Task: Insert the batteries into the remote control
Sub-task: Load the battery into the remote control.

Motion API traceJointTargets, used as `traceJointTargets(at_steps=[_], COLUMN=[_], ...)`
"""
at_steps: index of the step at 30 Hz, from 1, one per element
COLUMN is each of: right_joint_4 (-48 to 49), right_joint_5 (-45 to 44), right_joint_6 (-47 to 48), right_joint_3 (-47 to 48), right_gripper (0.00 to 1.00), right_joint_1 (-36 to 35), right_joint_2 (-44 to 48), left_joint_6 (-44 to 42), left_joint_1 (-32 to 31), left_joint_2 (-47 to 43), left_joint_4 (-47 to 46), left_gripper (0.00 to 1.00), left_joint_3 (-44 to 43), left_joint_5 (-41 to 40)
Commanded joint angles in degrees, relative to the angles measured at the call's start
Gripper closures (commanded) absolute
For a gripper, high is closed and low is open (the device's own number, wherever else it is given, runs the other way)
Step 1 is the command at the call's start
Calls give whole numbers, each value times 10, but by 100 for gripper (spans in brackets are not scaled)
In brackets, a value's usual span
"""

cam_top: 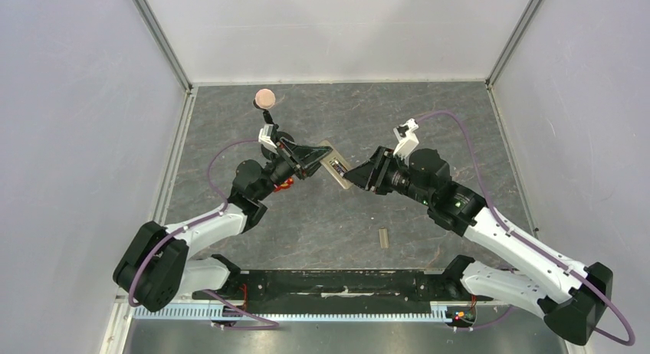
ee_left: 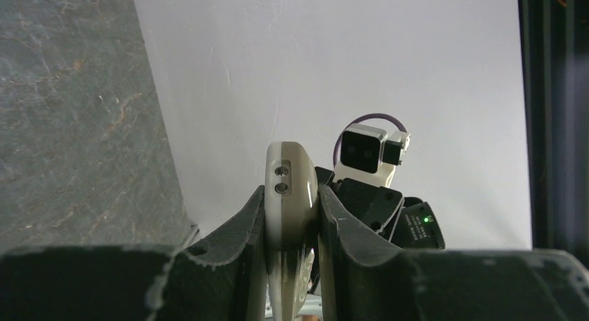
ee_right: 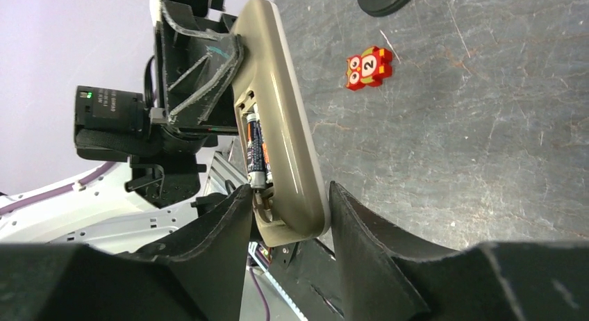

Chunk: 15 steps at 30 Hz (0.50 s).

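Note:
The remote control (cam_top: 335,167) is held in the air between both arms, tan back showing. My left gripper (cam_top: 318,161) is shut on one end of it; in the left wrist view the remote control (ee_left: 292,196) sits edge-on, pinched between both fingers of that gripper (ee_left: 292,217). In the right wrist view the remote control (ee_right: 285,126) has its back compartment uncovered, with the batteries (ee_right: 255,151) lying inside. My right gripper (ee_right: 290,203) straddles the remote's near end: one finger touches it beside the batteries, and a narrow gap shows at the other finger.
A small beige cover piece (cam_top: 383,237) lies on the grey table in front of the right arm. A red owl gadget (ee_right: 369,67) sits on the table beyond the remote. A pink ball on a black stand (cam_top: 264,98) is at the back left.

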State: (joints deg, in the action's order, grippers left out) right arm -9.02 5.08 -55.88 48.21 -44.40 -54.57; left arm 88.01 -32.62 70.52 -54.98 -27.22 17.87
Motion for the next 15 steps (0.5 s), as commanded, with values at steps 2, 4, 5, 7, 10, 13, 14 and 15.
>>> traceJointTargets(at_steps=[2,4,5,7,10,13,14,15], right_joint_4=[-43,-49,-51,-51,-54,-54,-54,-54], right_joint_5=[-13,-13,-13,-14,-16,-9,-9,-9], right_joint_6=[3,4,3,2,-3,-8,-9,-10], right_joint_3=[12,12,13,12,13,14,14,15], right_gripper=[55,56,57,58,60,59,57,55], right_joint_1=[-1,-1,-1,-1,-1,-1,-1,0], right_joint_2=[-33,-39,-42,-44,-51,-51,-48,-43], left_joint_6=[-27,-31,-32,-36,-54,-90,-106,-122], left_joint_1=[-24,-25,-25,-27,-29,-28,-28,-28], left_joint_2=[-26,-27,-27,-26,-26,-34,-38,-43], left_joint_4=[-48,-48,-48,-48,-48,-21,-8,6], left_gripper=[98,98,98,98,98,98,98,98], left_joint_3=[-29,-30,-31,-32,-34,-35,-35,-34], left_joint_5=[39,42,43,47,57,62,62,58])
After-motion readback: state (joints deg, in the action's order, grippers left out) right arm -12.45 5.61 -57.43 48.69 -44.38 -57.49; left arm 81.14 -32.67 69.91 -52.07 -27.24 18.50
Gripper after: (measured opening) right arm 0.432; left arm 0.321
